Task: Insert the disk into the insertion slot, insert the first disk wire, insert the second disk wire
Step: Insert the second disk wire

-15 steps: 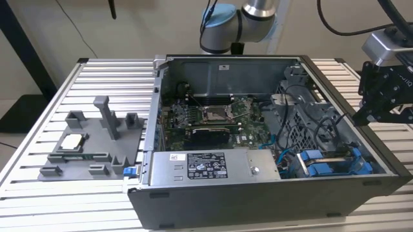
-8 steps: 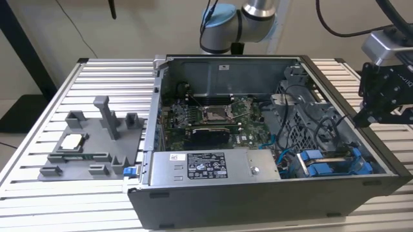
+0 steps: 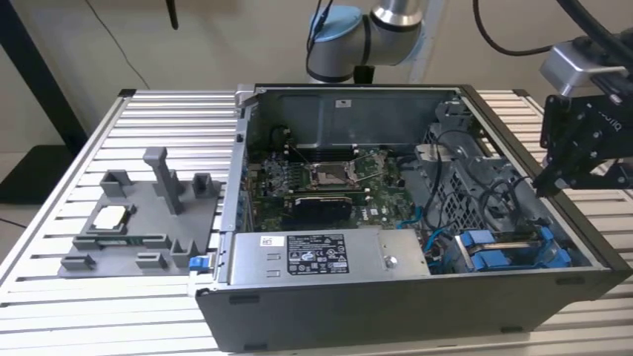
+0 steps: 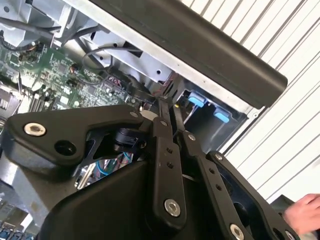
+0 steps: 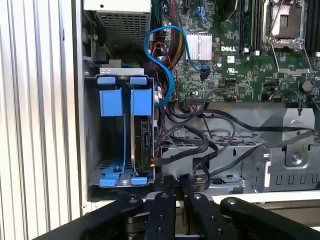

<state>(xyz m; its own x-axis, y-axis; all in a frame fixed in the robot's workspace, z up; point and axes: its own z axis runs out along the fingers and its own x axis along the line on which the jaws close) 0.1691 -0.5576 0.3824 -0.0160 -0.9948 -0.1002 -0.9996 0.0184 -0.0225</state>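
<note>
The disk (image 5: 143,132) stands on edge in its blue frame inside the insertion slot (image 5: 93,150), a grey perforated cage at the case's corner; the exterior view shows that disk (image 3: 514,248) near the front right. A black wire's plug (image 5: 153,161) sits at the disk's inner end, and I cannot tell if it is seated. A blue wire (image 5: 169,75) loops from the board down beside the disk. My gripper (image 5: 175,181) hovers just inside the case wall by the cage, fingers closed on a black cable. Both the gripper (image 4: 170,107) and gripper (image 3: 547,185) stay above the case's right wall.
A second blue-fronted carrier (image 5: 111,102) sits beside the disk in the cage. The grey power-supply box (image 3: 327,256) lies at the case front, the motherboard (image 3: 327,182) behind it. A grey fixture (image 3: 138,222) rests on the slatted table at the exterior view's left. A person's hand (image 4: 305,214) is close to my arm.
</note>
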